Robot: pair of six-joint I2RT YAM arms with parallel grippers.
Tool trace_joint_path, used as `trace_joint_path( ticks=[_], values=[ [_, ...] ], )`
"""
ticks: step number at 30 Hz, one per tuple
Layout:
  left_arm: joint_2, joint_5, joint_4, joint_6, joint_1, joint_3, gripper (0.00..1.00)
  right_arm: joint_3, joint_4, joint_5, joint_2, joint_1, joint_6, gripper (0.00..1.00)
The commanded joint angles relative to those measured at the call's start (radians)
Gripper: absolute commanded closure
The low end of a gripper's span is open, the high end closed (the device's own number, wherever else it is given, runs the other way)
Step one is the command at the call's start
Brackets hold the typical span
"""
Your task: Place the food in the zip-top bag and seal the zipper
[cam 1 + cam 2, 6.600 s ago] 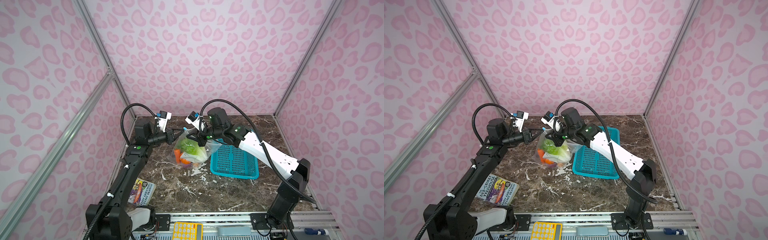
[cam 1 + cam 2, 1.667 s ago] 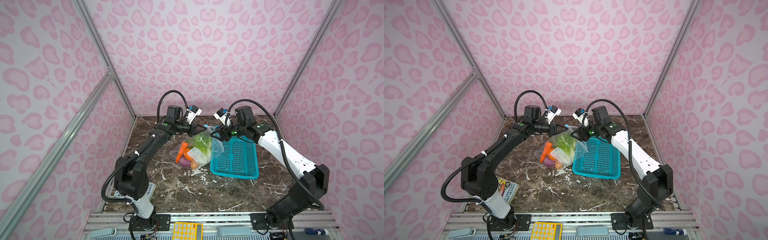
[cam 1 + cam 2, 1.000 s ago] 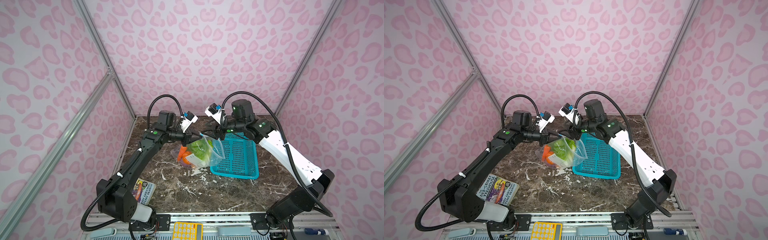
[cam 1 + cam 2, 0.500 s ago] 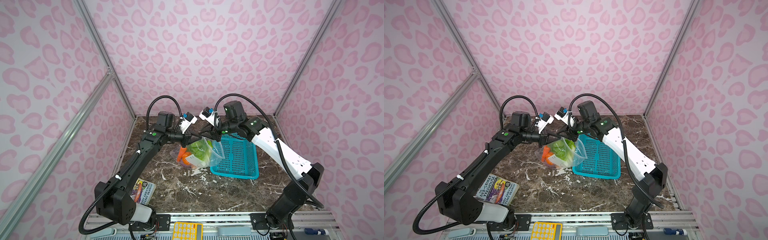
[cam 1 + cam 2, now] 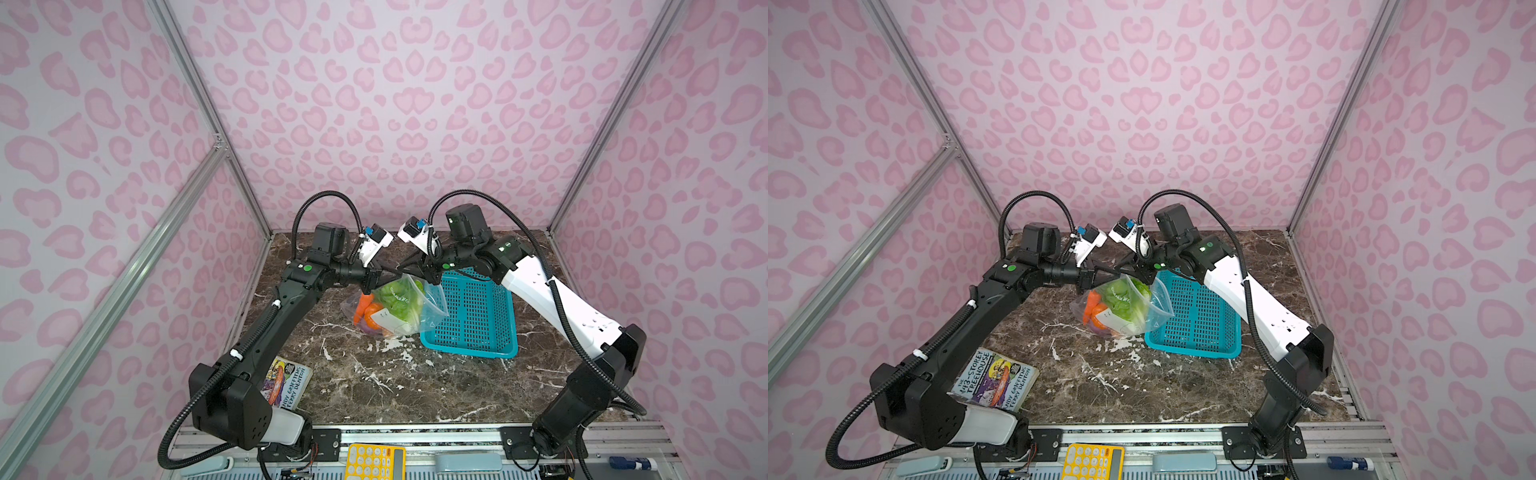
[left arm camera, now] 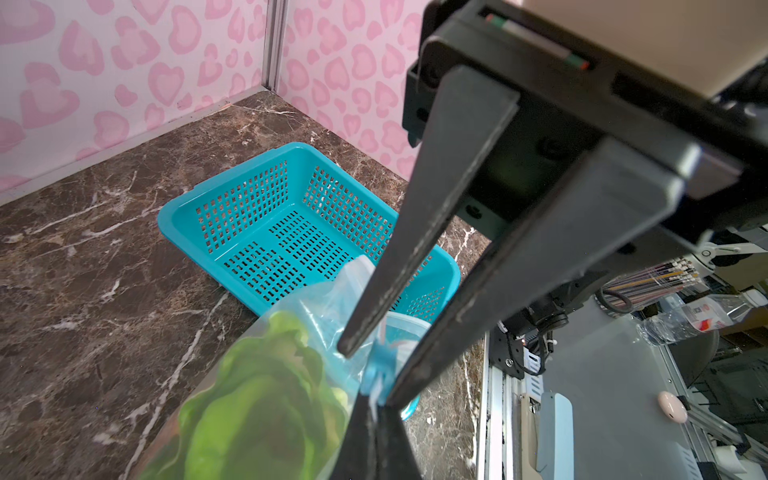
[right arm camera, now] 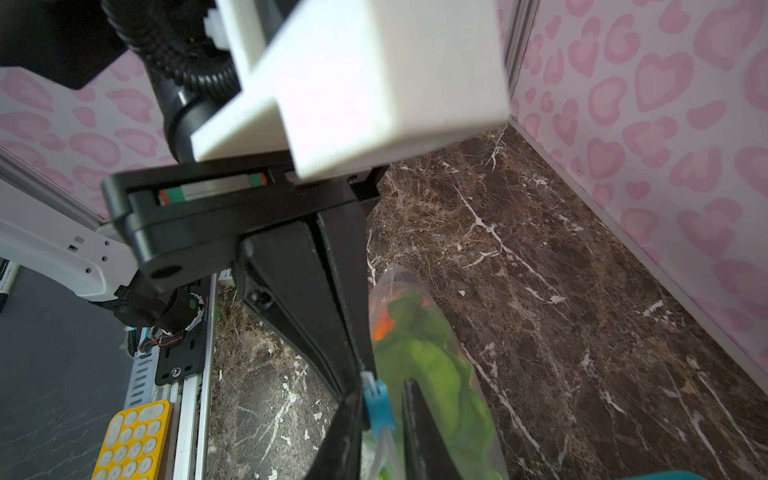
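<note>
The zip-top bag point(image 5: 433, 300) point(image 5: 1159, 305) hangs from its top edge with its bottom at the marble table. Inside are the food pieces: green cabbage point(image 5: 397, 296) point(image 6: 266, 399) point(image 7: 419, 353), carrot point(image 5: 362, 302) and orange pieces point(image 5: 372, 311). My left gripper point(image 5: 394, 273) point(image 5: 1112, 273) point(image 6: 376, 409) is shut on the bag's top strip at its left end. Right beside it, my right gripper point(image 5: 409, 271) point(image 5: 1126, 270) point(image 7: 384, 399) straddles the zipper's blue slider point(image 7: 377, 409) point(image 6: 374, 370). Its jaws stand narrowly open: the slider touches one finger, with a thin gap to the other.
A teal perforated basket point(image 5: 478, 303) point(image 5: 1200, 311) point(image 6: 266, 232) stands just right of the bag, and the bag's corner overlaps its rim. A book point(image 5: 286, 380) point(image 5: 994, 380) lies at the front left. A yellow calculator point(image 5: 374, 461) sits on the front rail.
My right gripper has slid left along the bag's top until it meets the left gripper, and its jaws now stand narrowly open around the blue slider. The left gripper has kept its hold.
</note>
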Motion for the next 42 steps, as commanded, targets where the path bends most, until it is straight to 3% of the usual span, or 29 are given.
trace_joint_path(
  ticks=[1,12,22,25,42],
  values=[
    [0.002,0.021,0.027,0.002,0.0,0.004,0.96,-0.009,-0.002,0.01,0.005,0.0,-0.007,0.8],
    [-0.003,0.032,0.027,0.0,0.002,0.004,0.96,-0.024,0.043,0.005,-0.006,0.002,0.011,0.93],
    [-0.003,0.041,0.027,-0.001,0.0,0.002,0.96,-0.018,0.067,-0.022,0.003,0.008,0.024,0.94],
    [-0.005,0.041,0.027,0.0,0.001,0.002,0.96,-0.017,0.067,-0.024,0.011,0.012,0.022,1.0],
    [-0.063,0.019,0.113,-0.06,0.065,-0.043,0.96,-0.121,0.008,0.024,-0.028,0.012,-0.002,1.0]
  ],
)
